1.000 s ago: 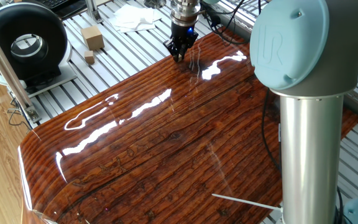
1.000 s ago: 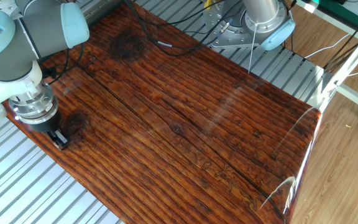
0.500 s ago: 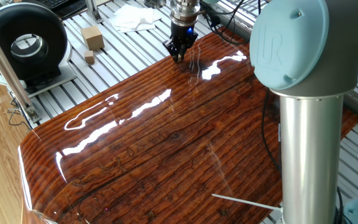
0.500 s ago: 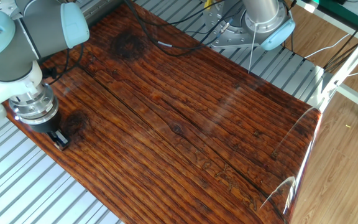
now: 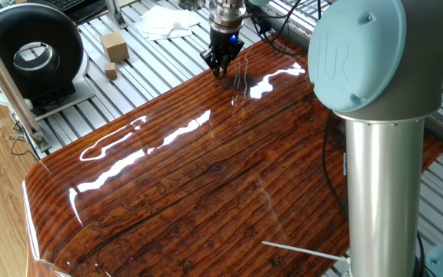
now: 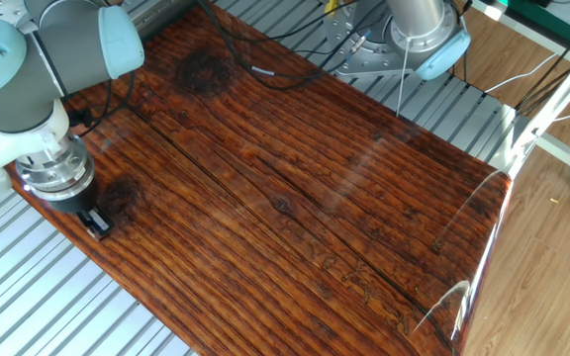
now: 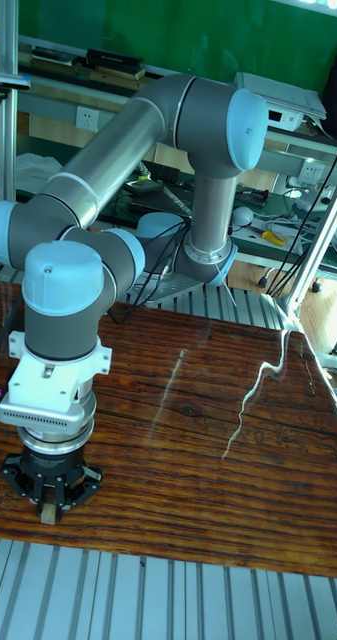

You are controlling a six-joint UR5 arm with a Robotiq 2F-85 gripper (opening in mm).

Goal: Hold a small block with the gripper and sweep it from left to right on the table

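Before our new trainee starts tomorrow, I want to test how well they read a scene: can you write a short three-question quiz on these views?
1. True or false: the gripper holds the small block near an edge of the table.
2. In one fixed view, the bigger tan block rests on: A) the table, B) the grey slatted base, C) the black drum.
3. Fill in: the cables trail across the table's ____ end, away from the gripper.

Key: 1 true; 2 B; 3 far.
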